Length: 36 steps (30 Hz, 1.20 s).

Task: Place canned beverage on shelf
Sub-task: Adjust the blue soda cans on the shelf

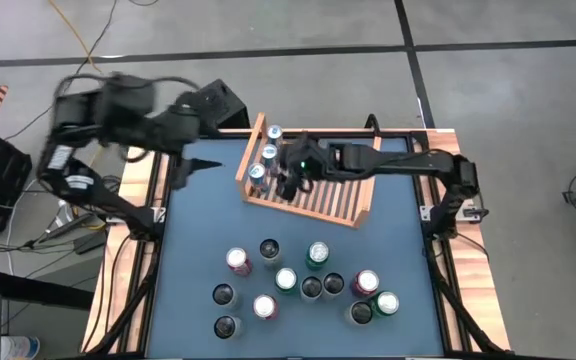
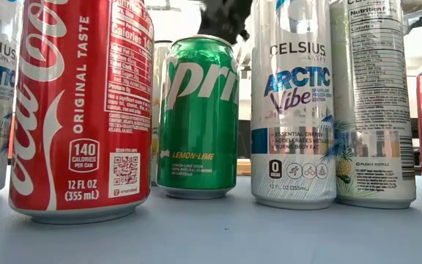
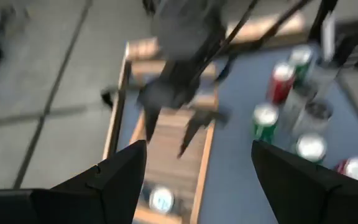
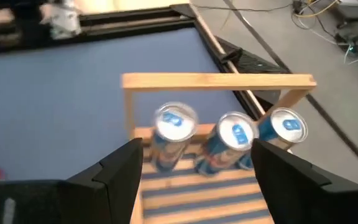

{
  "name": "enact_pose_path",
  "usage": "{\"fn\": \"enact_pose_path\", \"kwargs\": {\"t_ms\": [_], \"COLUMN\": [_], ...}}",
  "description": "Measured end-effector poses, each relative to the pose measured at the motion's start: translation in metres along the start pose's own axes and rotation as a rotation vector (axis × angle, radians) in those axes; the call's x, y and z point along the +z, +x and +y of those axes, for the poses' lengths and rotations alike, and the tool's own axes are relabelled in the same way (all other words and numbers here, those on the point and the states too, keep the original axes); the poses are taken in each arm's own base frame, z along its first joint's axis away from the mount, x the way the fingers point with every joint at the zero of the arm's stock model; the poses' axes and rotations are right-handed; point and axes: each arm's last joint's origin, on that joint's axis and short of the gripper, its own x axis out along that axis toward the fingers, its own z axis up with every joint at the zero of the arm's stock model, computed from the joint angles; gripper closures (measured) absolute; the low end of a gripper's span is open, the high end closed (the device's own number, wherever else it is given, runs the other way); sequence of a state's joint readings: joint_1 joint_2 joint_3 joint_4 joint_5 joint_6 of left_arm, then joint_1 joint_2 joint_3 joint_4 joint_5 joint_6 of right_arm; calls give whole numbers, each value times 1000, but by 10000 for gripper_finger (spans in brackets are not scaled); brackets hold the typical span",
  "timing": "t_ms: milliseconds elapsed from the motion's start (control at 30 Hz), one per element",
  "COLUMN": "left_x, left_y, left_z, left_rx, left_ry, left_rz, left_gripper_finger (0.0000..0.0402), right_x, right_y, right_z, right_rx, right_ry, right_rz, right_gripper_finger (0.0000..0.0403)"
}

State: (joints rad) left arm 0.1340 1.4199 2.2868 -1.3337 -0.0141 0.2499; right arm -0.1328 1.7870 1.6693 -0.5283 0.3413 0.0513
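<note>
While the high view looks down on the table point(image 1: 193, 230), the shelf point(image 1: 313, 195) sits toward the far edge, slightly angled, with three cans point(image 1: 266, 152) in a row along its left side board. Right pincer point(image 1: 290, 180) hovers over the shelf just beside that row, jaws apart, nothing in them. Left pincer point(image 1: 196, 165) hangs near the table's far-left corner, also spread and empty. Loose cans point(image 1: 303, 285) cluster near the front edge, well apart from the shelf. Low view: a red cola can point(image 2: 83, 110), green lemon-lime can point(image 2: 198, 117) and tall white energy cans point(image 2: 293, 110) stand upright up close; a dark arm part shows above them, shelf mostly hidden. Left wrist view: blurred, its own fingers point(image 3: 120, 171) wide apart, the other arm over the shelf point(image 3: 166, 140) beyond. Right wrist view: fingers point(image 4: 120, 168) spread, empty, the three blue-topped cans point(image 4: 235, 134) standing upright against the shelf's end board point(image 4: 216, 79). Judged step: between placements, a row started, many cans not yet shelved. Next move likely calls for lifting clear of the placed row without knocking it, then reaching to the front cluster for one upright can.
</note>
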Motion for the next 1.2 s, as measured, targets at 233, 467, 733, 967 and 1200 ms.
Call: {"fn": "enact_pose_path", "kwargs": {"t_ms": [233, 467, 733, 967, 1200], "left_x": [-3, -5, -1, -1, -1], "left_y": [-37, -39, -20, -7, -3], "left_z": [-6, -6, -5, -4, -4], "left_rx": [-11, 5, 33, 63, 69], "left_ry": [5, 13, 5, 12, 13], "left_rz": [-99, -91, -42, 5, 22], "left_gripper_finger": [123, 123, 123, 123, 123], "right_x": [-24, -49, -62, -73, -72], "right_y": [37, 67, 98, 118, 123], "right_z": [-33, -42, -53, -58, -60], "right_rx": [-44, -4, 63, 94, 102], "right_ry": [112, 69, 44, 23, 37], "right_rz": [-68, -32, -12, -7, -41], "right_gripper_finger": [111, 111, 111, 111, 111]}}
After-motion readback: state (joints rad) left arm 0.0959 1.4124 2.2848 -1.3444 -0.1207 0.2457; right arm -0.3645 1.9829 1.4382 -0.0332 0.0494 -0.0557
